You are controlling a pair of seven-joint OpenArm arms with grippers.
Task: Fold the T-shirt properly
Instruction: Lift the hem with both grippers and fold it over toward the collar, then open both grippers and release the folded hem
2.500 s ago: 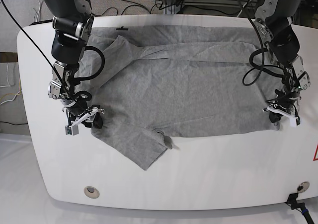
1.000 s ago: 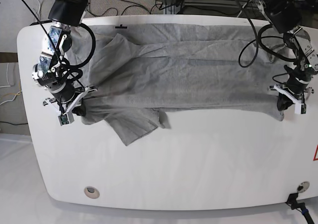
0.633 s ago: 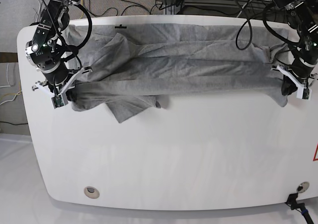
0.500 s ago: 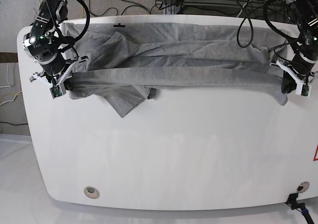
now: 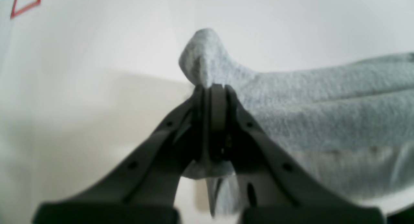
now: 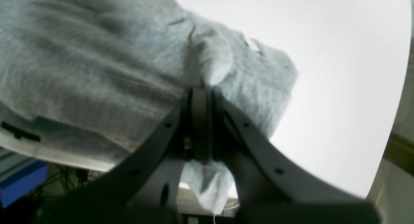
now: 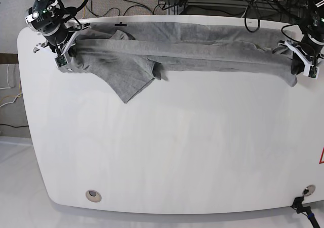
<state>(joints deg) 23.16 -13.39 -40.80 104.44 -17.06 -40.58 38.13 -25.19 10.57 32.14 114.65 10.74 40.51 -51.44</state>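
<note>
The heather-grey T-shirt [image 7: 202,45] lies bunched in a long band along the far edge of the white table [image 7: 177,152], and one sleeve [image 7: 126,81] spills toward the near side. My left gripper [image 7: 299,65], at the right of the base view, is shut on the shirt's right end. My right gripper [image 7: 65,56], at the far left, is shut on the left end. In the left wrist view the gripper [image 5: 212,88] pinches a peak of T-shirt fabric [image 5: 323,114]. The right wrist view has the gripper [image 6: 200,89] clamped on a fold of the T-shirt [image 6: 97,55].
Cables [image 7: 126,5] and a metal frame [image 7: 212,3] lie behind the table's far edge. A round fitting [image 7: 92,194] sits near the front left corner and another [image 7: 308,190] at the front right. A red mark [image 7: 321,157] shows at the right edge.
Both grippers have carried the shirt's near edge away toward the far side of the table, folding it over the rest. The loose sleeve was dragged along with it.
</note>
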